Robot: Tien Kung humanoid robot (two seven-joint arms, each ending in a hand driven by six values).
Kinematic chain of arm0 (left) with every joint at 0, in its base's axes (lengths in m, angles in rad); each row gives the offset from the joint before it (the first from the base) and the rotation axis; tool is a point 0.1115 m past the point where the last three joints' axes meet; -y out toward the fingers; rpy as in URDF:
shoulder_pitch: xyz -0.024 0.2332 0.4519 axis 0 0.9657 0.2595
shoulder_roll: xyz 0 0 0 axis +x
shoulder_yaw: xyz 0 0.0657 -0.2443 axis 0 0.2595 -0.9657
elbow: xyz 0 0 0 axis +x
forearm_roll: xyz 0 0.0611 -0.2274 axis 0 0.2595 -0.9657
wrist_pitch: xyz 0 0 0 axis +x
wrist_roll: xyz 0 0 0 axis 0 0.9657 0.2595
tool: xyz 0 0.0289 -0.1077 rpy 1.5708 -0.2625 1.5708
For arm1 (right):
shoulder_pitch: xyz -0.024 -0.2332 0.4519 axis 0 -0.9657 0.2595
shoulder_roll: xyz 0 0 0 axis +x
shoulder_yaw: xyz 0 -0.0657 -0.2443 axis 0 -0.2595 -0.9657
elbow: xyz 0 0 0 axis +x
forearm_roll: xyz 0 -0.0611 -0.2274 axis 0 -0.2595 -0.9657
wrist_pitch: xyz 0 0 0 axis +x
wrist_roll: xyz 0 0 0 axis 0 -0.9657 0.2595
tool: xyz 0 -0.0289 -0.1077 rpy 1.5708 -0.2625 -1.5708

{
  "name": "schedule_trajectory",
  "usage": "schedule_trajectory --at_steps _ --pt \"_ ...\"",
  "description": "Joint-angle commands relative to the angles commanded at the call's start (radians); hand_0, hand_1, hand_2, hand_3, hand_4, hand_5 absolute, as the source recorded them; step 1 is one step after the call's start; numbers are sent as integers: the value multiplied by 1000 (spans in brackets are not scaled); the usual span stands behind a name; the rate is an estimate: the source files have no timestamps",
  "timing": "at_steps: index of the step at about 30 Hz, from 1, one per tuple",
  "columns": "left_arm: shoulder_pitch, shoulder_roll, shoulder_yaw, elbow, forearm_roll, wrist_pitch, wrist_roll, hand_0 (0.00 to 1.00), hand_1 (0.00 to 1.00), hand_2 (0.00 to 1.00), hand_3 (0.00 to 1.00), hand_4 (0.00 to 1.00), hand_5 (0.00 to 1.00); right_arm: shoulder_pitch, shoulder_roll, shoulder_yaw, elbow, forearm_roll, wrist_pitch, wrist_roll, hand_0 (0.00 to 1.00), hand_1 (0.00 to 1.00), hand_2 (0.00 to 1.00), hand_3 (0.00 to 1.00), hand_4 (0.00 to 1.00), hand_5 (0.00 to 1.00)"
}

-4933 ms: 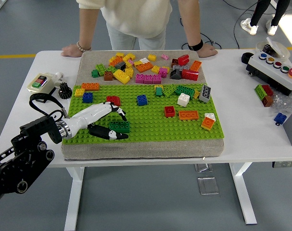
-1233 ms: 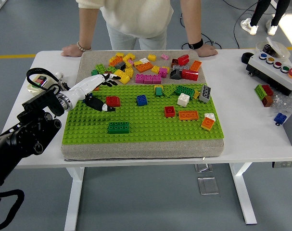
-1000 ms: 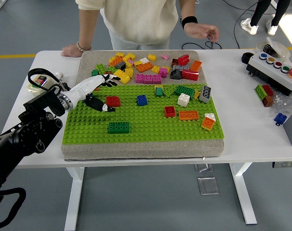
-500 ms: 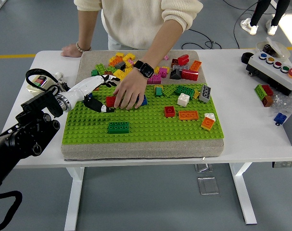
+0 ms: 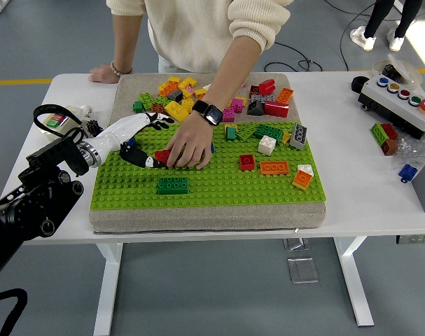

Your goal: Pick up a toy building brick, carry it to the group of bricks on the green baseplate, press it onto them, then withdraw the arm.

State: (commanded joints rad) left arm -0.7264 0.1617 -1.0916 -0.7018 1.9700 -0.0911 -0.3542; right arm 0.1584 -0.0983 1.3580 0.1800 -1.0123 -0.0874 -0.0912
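In the head view, the green baseplate [image 5: 219, 185] lies on a grey pad [image 5: 198, 218] in the middle of the white counter [image 5: 370, 203]; places below are given relative to the baseplate.

The left hand [image 5: 138, 140] reaches in over the baseplate's left edge, its white fingers [image 5: 156, 120] spread along the far-left corner and a dark finger stretched toward a red brick [image 5: 163, 155]. The finger's tip lies just beside or touching that brick; contact cannot be told for sure. The fingers pinch nothing.

The red brick sits on the baseplate's left half, partly covered by a person's hand [image 5: 190, 145], which comes down from the far side with a smartwatch [image 5: 211, 113] on the wrist. That hand rests over the red brick and hides most of a blue brick [image 5: 211, 148] just to its right. The person's other hand [image 5: 106, 71] is planted on the counter beyond the pad's far-left corner.

A dark green brick [image 5: 172, 185] stands alone on the baseplate nearer the front edge, apart from the robot's fingers. Further right on the baseplate lie a red square brick [image 5: 247, 162], an orange brick [image 5: 274, 168] and a white brick [image 5: 267, 145]. A heap of loose bricks [image 5: 219, 98] covers the pad beyond the baseplate's far edge.

The right arm does not show.
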Motion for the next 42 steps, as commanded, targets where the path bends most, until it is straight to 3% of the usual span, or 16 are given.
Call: schedule_trajectory --at_steps 14,24,42 --pt "-22 -17 4 63 1 -1 2 794 771 757 817 998 103 1 -1 4 0 3 -1 0 754 674 721 639 909 501" --pt "-50 -37 20 146 -15 8 -3 794 767 746 790 998 108 5 -1 2 0 5 -2 -1 753 675 721 639 909 501" --pt "-49 -52 46 203 -40 27 -11 760 738 715 755 998 101 6 -1 2 0 7 -2 -2 754 674 720 639 909 502"
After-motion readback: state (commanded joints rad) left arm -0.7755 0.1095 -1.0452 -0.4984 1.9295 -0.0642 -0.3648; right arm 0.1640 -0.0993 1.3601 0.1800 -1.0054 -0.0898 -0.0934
